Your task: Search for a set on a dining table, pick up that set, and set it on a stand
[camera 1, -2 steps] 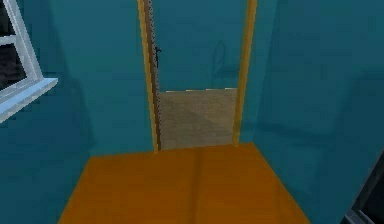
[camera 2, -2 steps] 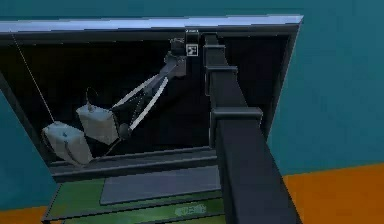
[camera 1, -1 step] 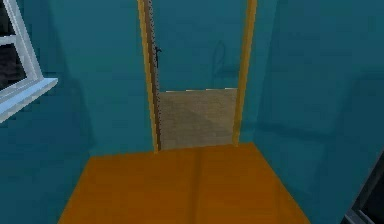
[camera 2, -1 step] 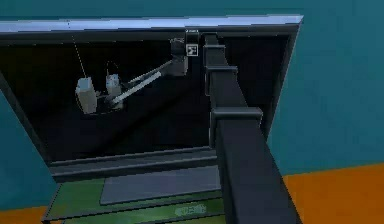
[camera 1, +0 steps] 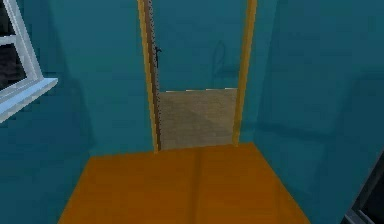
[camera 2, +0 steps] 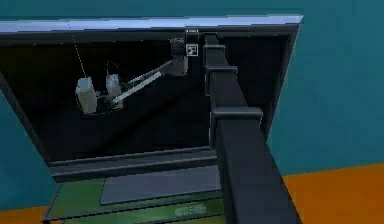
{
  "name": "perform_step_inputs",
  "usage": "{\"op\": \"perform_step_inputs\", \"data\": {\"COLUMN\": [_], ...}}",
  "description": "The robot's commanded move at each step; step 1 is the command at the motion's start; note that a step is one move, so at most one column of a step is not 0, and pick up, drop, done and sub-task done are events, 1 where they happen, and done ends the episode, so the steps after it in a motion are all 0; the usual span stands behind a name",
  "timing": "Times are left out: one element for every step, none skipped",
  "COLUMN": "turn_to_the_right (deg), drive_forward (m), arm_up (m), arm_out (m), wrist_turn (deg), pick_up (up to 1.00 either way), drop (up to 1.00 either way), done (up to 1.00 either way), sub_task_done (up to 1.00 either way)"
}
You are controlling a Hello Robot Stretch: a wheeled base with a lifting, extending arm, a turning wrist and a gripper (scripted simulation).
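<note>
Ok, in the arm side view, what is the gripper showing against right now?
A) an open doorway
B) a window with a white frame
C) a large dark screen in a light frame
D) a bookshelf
C: the gripper, at the far end of the arm, shows against a large dark screen with a light frame around it.

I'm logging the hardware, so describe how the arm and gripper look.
The arm is a dark, square-sectioned bar built in stepped segments that narrow toward its far end. At that end sits a small white square with black marks. The gripper has a dark body and two thin, pale grey fingers.
</note>
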Motion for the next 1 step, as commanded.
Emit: {"op": "perform_step_inputs", "data": {"turn_to_the_right": [0.0], "drive_forward": [0.00], "arm_up": [0.00], "arm_out": [0.00], "wrist_turn": [45.0], "pick_up": [0.00], "drop": [0.00], "done": [0.00], "sub_task_done": [0.00]}}
